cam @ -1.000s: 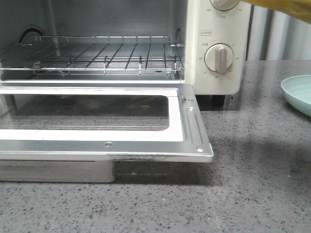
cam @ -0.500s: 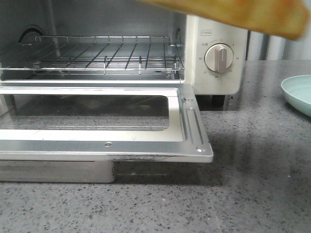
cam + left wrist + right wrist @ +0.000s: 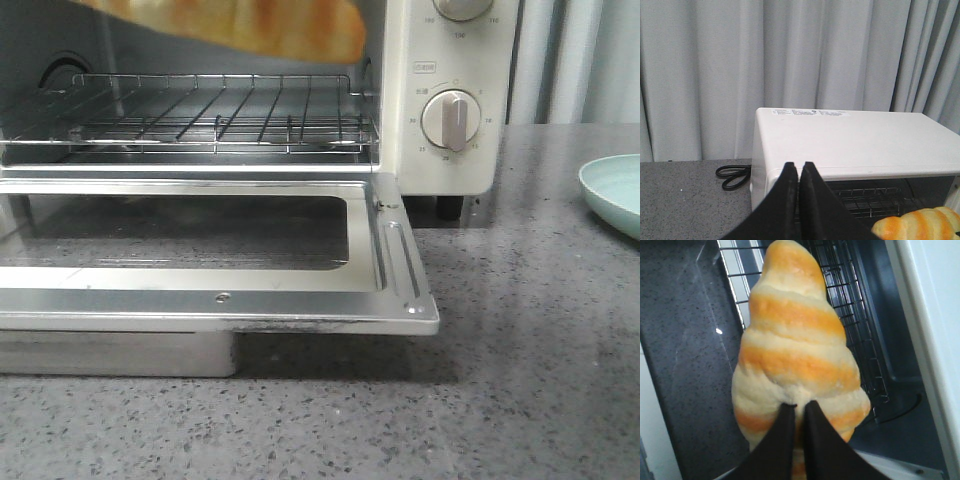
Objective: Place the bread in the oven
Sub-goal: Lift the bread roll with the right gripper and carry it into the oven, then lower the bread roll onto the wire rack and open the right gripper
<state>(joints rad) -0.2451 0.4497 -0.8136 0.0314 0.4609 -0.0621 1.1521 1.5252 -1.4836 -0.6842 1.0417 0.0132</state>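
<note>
I see my right hand (image 3: pixel 799 412) pinching the bread (image 3: pixel 797 357) at its thick middle, the fingers nearly together on it. The bread hangs in the air just in front of the open oven (image 3: pixel 450 90), above the wire rack (image 3: pixel 215 115) and the lowered door (image 3: pixel 215 250), not touching them. My left hand (image 3: pixel 800 172) is above the oven's top, fingers pressed almost closed with nothing between them. A pale plate (image 3: pixel 612 195) lies on the surface (image 3: pixel 540 380), well to the right.

Right gripper (image 3: pixel 799 412) pinches bread (image 3: pixel 797 355) above rack (image 3: pixel 860 340)
</note>
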